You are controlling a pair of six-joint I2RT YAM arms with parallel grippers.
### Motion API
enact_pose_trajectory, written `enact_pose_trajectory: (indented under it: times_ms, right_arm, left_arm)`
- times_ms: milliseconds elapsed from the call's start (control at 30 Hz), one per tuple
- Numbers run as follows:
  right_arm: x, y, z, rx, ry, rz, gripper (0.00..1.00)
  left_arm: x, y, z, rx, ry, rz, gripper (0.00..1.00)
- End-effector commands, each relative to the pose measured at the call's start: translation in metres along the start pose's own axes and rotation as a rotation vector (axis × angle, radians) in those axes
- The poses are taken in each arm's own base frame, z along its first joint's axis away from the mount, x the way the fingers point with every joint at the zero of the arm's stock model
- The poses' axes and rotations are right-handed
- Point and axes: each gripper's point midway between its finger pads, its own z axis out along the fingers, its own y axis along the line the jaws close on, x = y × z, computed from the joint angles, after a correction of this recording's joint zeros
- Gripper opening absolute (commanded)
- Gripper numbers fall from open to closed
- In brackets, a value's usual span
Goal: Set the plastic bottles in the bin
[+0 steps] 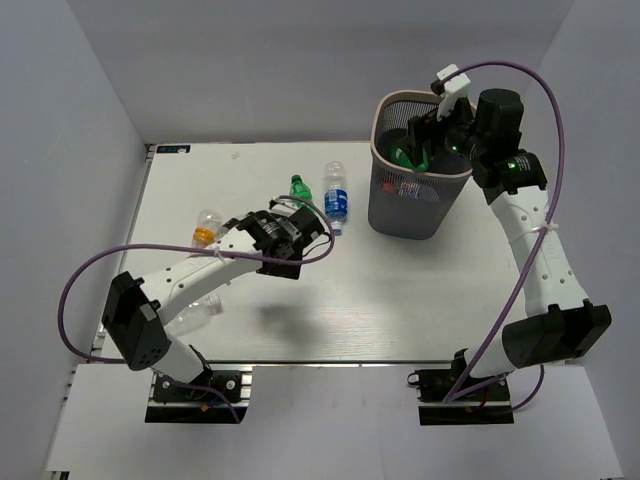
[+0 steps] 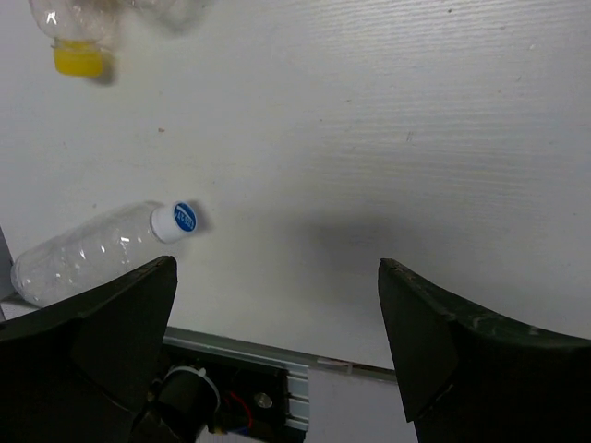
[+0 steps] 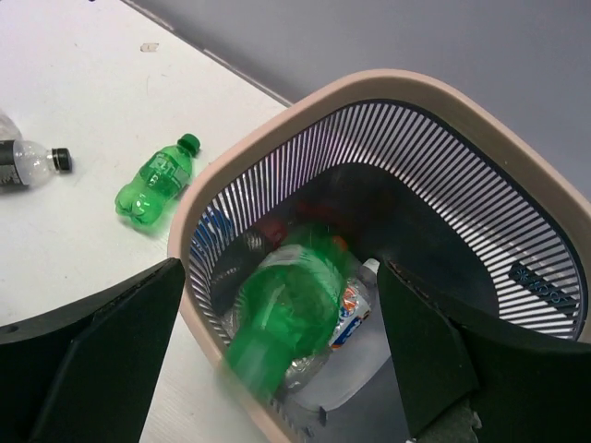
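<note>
- Upper right of the overhead view: right gripper poised over the bin, fingers spread wide, clamped on nothing.
- Down inside the bin, centre of the right wrist view: a green bottle, smeared with blur, seemingly loose between the fingers, with a labelled bottle just beside it.
- Left of the bin on the table: a second green bottle and a blue-labelled bottle, lying flat, side by side.
- Left wrist view: left gripper above bare tabletop, fingers wide apart, empty.
- Lower left there: a clear bottle with a blue-and-white cap, on its side.
- Top left corner: an orange-capped bottle, partly cut off by the frame edge.
</note>
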Motion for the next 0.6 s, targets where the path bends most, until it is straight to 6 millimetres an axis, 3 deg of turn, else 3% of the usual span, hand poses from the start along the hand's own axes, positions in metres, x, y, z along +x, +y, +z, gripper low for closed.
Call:
enact_pose_trajectory:
  times_ms: [0,100,133,267,333,400,433,467,567]
  right_arm:
    - [-0.012,0.001,-0.010,-0.022,-0.042,0.036,0.90]
    - [-0.015,-0.008,-0.014,-0.004,-0.062,0.056,0.90]
    - [-0.020,-0.011,-0.016,0.005,-0.084,0.058,0.90]
    - [-0.029,-0.014,-0.035,0.013,-0.156,0.043,0.90]
    - [-0.021,-0.014,-0.033,0.007,-0.174,0.040,0.90]
    - [-0.027,-0.004,-0.046,-0.029,-0.215,0.021,0.90]
    - [-0.010,0.000,-0.042,-0.047,-0.189,0.039,0.90]
    - [-0.016,0.008,-0.047,-0.077,-0.221,0.020,0.90]
    - [0.002,0.019,-0.048,-0.117,-0.210,0.035,0.85]
  left_arm:
    - [0.012,0.013,-0.006,-0.079,0.079,-0.071,0.99]
    - [0.022,0.009,-0.007,-0.090,0.134,-0.261,0.99]
    - [0.021,0.002,-0.011,-0.072,0.144,-0.429,0.99]
    - [0.037,-0.001,-0.020,-0.048,0.195,-0.800,0.99]
    - [0.028,0.006,-0.022,-0.049,0.148,-0.968,0.99]
    - [0.017,0.024,-0.028,-0.053,0.069,-1.064,0.99]
    - [0.015,0.032,-0.025,-0.072,0.045,-1.092,0.99]
    - [0.012,0.040,-0.022,-0.093,0.020,-1.150,0.99]
    - [0.022,0.059,-0.005,-0.186,-0.013,-1.261,0.99]
